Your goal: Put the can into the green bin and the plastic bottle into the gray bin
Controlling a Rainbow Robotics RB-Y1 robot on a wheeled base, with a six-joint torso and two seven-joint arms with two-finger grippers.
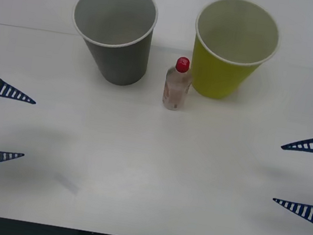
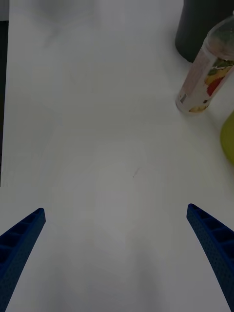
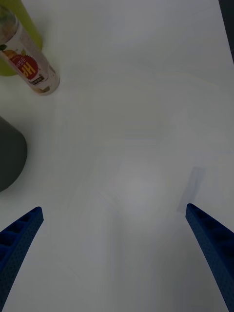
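Clear plastic bottle (image 1: pixel 177 85) is standing between your gray bin (image 1: pixel 115 30) and green bin (image 1: pixel 232 48), just nearer. Your left gripper (image 1: pixel 0 124) and right gripper (image 1: pixel 306 177) are hovering wide apart at the table's (image 1: pixel 147 176) sides, gripping nothing.

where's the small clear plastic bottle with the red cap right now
In the front view the small clear plastic bottle stands upright mid-table, between the gray paper cup on its left and the yellow-green paper cup on its right.

Front view: high above the arms, facing forward and down, taking in the whole worktop (image 1: pixel 148 170). Each wrist view: low and close over the worktop, looking inward between that hand's 2 fingers. All 3 views share the bottle (image 1: pixel 177 85) (image 2: pixel 207 73) (image 3: pixel 30 61), gray bin (image 1: pixel 118 31) (image 2: pixel 195 24) (image 3: pixel 9 156) and green bin (image 1: pixel 233 49) (image 2: pixel 228 136) (image 3: pixel 22 24).
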